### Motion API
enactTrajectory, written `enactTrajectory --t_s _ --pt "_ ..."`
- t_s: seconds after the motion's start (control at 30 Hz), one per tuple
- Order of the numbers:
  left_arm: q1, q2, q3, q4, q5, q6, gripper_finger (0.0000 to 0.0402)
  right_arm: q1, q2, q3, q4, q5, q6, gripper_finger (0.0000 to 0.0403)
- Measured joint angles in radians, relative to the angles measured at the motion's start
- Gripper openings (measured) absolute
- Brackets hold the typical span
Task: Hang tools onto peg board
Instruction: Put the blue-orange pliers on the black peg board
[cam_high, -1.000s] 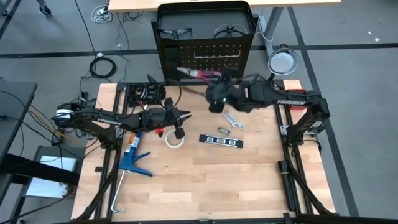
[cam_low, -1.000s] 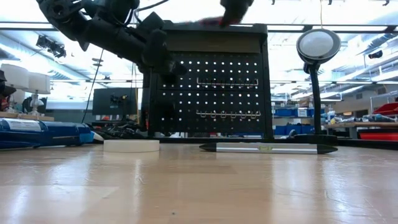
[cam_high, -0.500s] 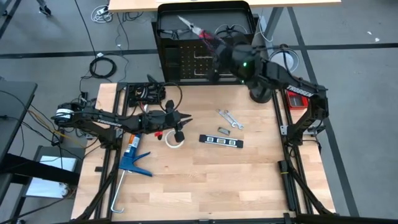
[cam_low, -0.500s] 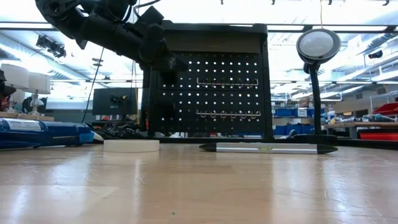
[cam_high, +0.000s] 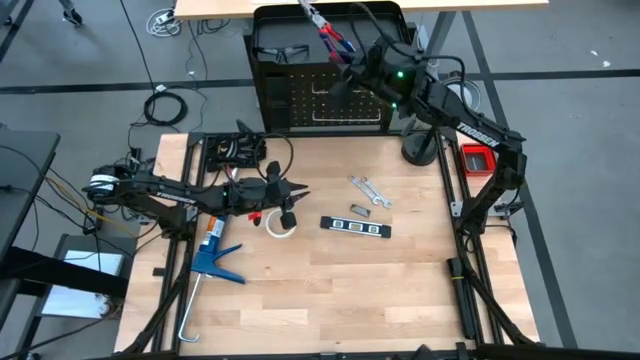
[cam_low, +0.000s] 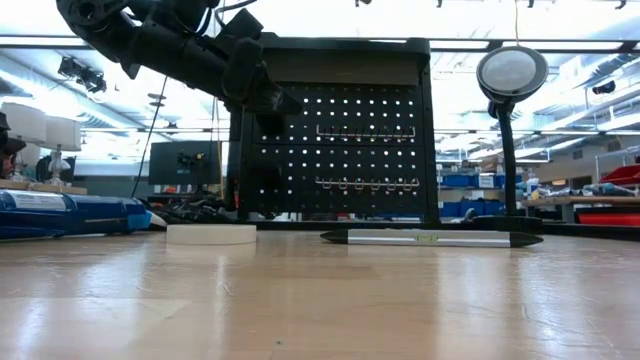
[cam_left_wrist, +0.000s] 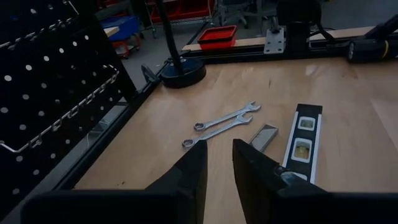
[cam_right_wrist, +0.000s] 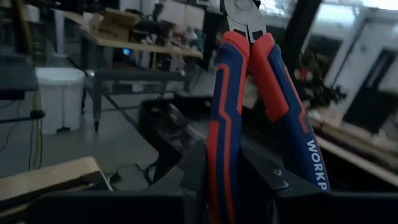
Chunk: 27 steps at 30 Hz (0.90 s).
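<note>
Since a moment ago your right gripper (cam_high: 352, 62) has carried the pliers (cam_high: 325, 25) up above the peg board (cam_high: 325, 90), fingers clenched on the handles, probably to line up a hook. Your left gripper (cam_high: 290, 200), fingers released, waits near the tape roll (cam_high: 280, 225).

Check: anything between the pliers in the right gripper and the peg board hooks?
Nothing visible. The right gripper holds the pliers raised above the top of the peg board. The hook rows on its front face look bare in the low view. The safety glasses lie atop the frame, off to the side.
</note>
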Motion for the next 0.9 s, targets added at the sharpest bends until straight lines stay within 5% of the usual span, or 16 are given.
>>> enactTrajectory --t_s 0.9 --pt "0.000 0.000 0.000 -0.008 0.026 -0.007 0.0078 -0.103 0.049 -0.007 -0.151 0.005 0.120 0.0080"
